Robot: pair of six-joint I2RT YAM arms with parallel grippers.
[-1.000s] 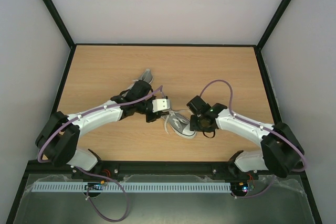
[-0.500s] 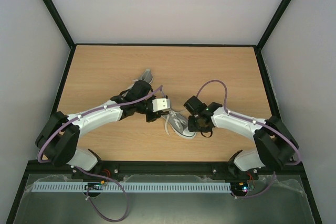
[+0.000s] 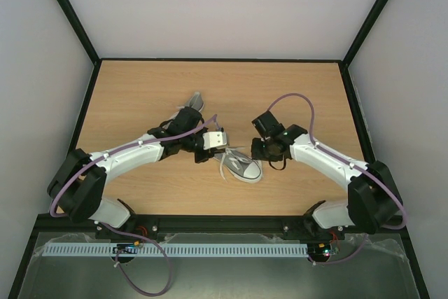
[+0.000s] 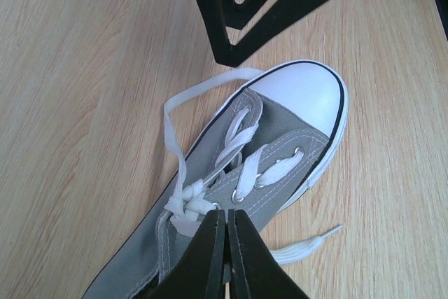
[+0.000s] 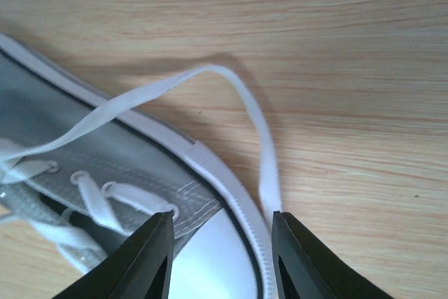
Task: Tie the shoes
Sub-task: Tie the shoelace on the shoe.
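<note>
On the table point(image 3: 294, 194), near its front edge, lies one shoe point(image 3: 245, 167). The left gripper point(image 4: 225, 223) is pinched tight at its crossed laces point(image 4: 187, 204). The right gripper point(image 5: 220, 243) stands half-open and empty over the toe cap point(image 5: 210, 264). The other shoe point(image 3: 194, 100) lies farther back, behind the left arm.

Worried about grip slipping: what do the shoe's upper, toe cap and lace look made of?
The upper looks like matte grey canvas, with visible stitching. The toe cap seems smooth white rubber, faintly glossy. The lace is a flat white woven tape, probably cotton or polyester.
</note>
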